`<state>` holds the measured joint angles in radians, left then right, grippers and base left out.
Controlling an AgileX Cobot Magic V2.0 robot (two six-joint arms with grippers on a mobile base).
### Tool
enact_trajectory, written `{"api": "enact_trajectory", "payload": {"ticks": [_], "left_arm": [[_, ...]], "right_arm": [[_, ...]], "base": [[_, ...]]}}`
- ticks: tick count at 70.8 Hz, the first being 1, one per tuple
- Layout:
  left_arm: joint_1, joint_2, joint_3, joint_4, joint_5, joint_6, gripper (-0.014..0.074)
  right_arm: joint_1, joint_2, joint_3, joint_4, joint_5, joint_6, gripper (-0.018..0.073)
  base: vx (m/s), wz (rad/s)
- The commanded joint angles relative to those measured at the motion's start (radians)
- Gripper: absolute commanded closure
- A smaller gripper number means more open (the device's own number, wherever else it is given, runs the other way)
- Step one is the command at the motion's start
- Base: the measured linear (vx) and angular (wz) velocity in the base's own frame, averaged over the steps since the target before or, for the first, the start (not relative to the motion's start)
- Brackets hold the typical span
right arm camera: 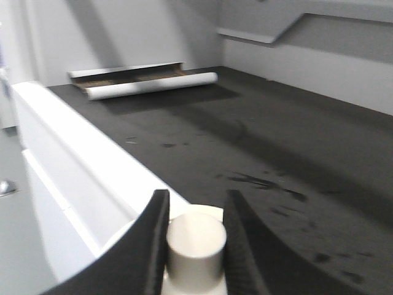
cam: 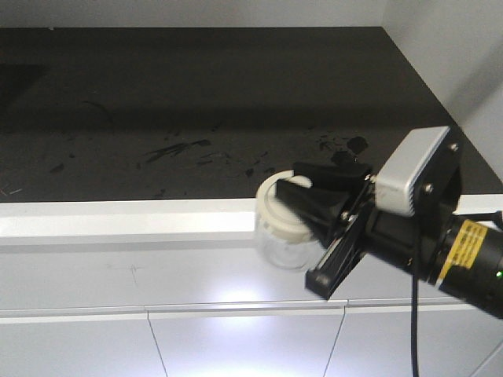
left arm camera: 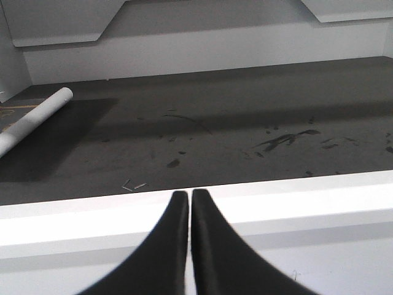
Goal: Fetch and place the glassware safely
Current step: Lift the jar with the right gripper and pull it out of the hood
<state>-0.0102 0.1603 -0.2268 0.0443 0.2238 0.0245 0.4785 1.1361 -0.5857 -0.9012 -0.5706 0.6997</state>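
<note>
The glassware [cam: 286, 248] is a small squat clear jar with an off-white lid [cam: 277, 206]. It hangs just in front of the counter's white front edge [cam: 118, 220]. My right gripper [cam: 305, 190] reaches it from the right and is shut on the lid's central knob. In the right wrist view the round knob [right arm camera: 196, 247] sits tight between the two black fingers [right arm camera: 153, 233] of the right gripper [right arm camera: 196, 195]. The jar body is hidden there. My left gripper [left arm camera: 188, 194] is shut on nothing, hovering over the same white edge further left.
The dark countertop [cam: 196, 118] carries black smudges [cam: 177, 149]. A white rolled tube [right arm camera: 150, 86] and a flat frame [right arm camera: 126, 72] lie at its far left end; the tube [left arm camera: 34, 120] shows in the left wrist view too. White cabinet fronts [cam: 236, 338] are below, a wall [cam: 464, 55] at right.
</note>
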Motion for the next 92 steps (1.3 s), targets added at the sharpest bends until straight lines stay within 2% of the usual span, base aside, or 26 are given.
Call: {"api": "enact_trajectory", "payload": {"ticks": [1,20,33,92], "left_arm": [[-0.005,0.011,-0.027,-0.003,-0.068,-0.01,0.0603],[-0.005,0.011,-0.027,-0.003,-0.068,-0.01,0.0603],[-0.005,0.011,-0.027,-0.003,-0.068,-0.01,0.0603],[-0.005,0.011,-0.027,-0.003,-0.068,-0.01,0.0603]], "right_arm": [[0.058,-0.026,-0.033,0.044,-0.065,-0.011,0.0561],[0.177,-0.026,-0.033,0.044,-0.098,-0.011,0.0561],[0.18,-0.026,-0.033,0.044,-0.164,-0.011,0.0561],[0.18,-0.026,-0.033,0.043,-0.154,-0.011,0.0559]], "base": [[0.0,0.0],[0.0,0.0],[0.0,0.0],[0.0,0.0]]}}
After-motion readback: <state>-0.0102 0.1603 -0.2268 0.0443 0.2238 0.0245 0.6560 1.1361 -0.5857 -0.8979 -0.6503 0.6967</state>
